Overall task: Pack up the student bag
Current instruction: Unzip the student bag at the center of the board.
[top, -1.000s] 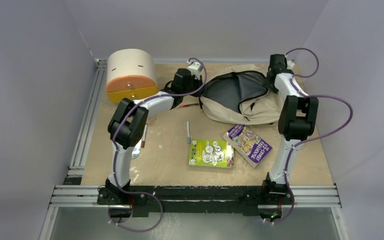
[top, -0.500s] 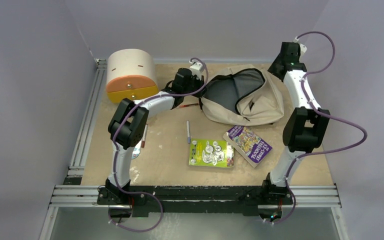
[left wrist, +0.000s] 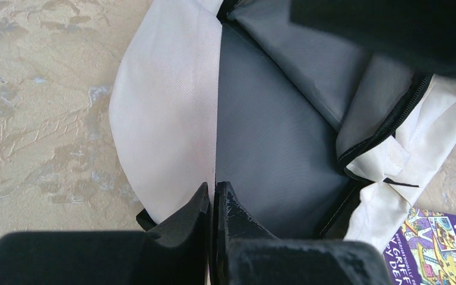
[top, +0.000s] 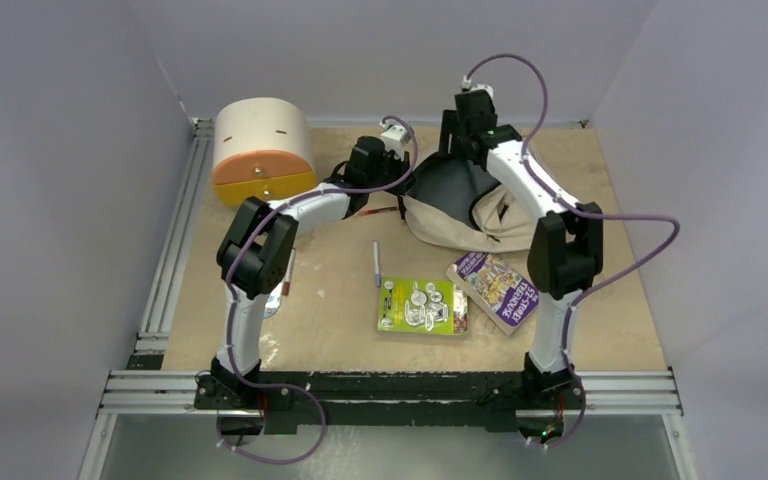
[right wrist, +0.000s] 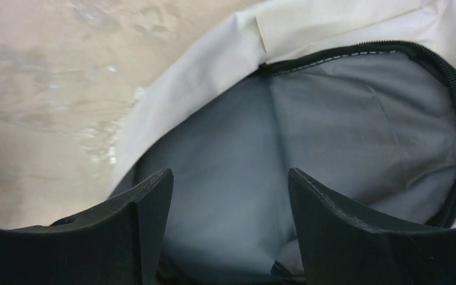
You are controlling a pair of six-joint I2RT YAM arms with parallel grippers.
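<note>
Unzipped at the far middle of the tan table (top: pixel 600 200): large soft beige fabric backpack (top: pixel 448 232) with black zipper lines, grey lining exposed; just beyond a purple paperback book (top: pixel 498 290) and a green booklet (top: pixel 422 305). Pinched shut on its left rim: left gripper (left wrist: pixel 214 191); spread wide above the lining, clamping nothing: right gripper (right wrist: pixel 230 178).

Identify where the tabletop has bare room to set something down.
Bare: the strip right of the student bag and purple book; the near strip by the green book. Crowded: the bag's mouth, with left hand and right hand.
</note>
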